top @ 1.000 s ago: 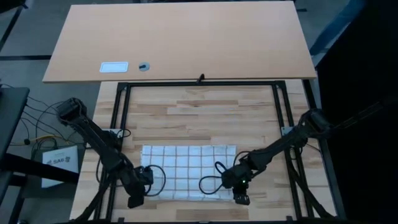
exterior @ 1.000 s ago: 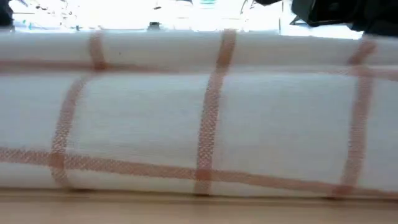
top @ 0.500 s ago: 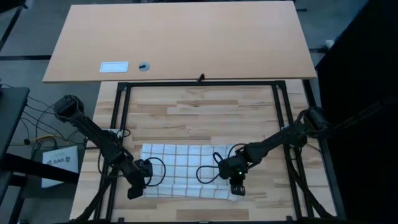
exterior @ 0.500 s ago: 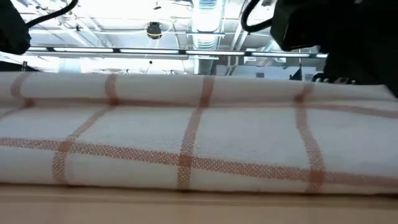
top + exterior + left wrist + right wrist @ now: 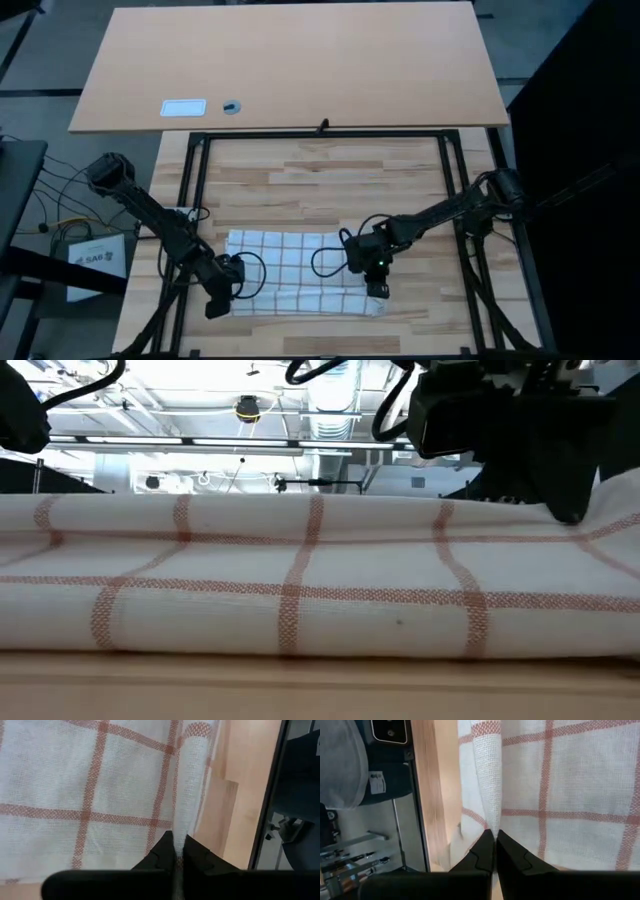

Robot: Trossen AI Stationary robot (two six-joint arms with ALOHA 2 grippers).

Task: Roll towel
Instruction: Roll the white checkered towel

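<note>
The towel (image 5: 295, 275), white with thin reddish-brown squares, lies flat on the wooden table near its front edge. It fills the low view as a wide band (image 5: 300, 590). My left gripper (image 5: 214, 305) is at the towel's near left corner, shut on a raised ridge of cloth. My right gripper (image 5: 375, 290) is over the towel's right end, also shut on a raised ridge of cloth. Both arms slant down toward the near edge. My left gripper pinches a narrow raised ridge of the towel (image 5: 192, 815) between its two fingers, at the towel's left end; layers cannot be counted. The fingers slant down, and the ridge runs away from them while the rest lies flat. My right gripper pinches a similar upright ridge of cloth (image 5: 489, 812) at the towel's right end between its two fingers. It comes slanting down from above, and the cloth beside the ridge lies on the table.
A black metal frame (image 5: 200, 180) borders the work area. Beyond it lies a large plain board (image 5: 290, 60) with a white card (image 5: 183, 107) and a small round part (image 5: 232, 106). Cable loops (image 5: 325, 262) hang over the towel. Bare wood (image 5: 320, 190) lies past the towel.
My right gripper has gone toward the table's left and far edge, still shut, dragging the towel's right end inward so it bunches there. My left gripper first moved a little toward the far edge, then kept still. In the low view the towel's top edge has dropped.
</note>
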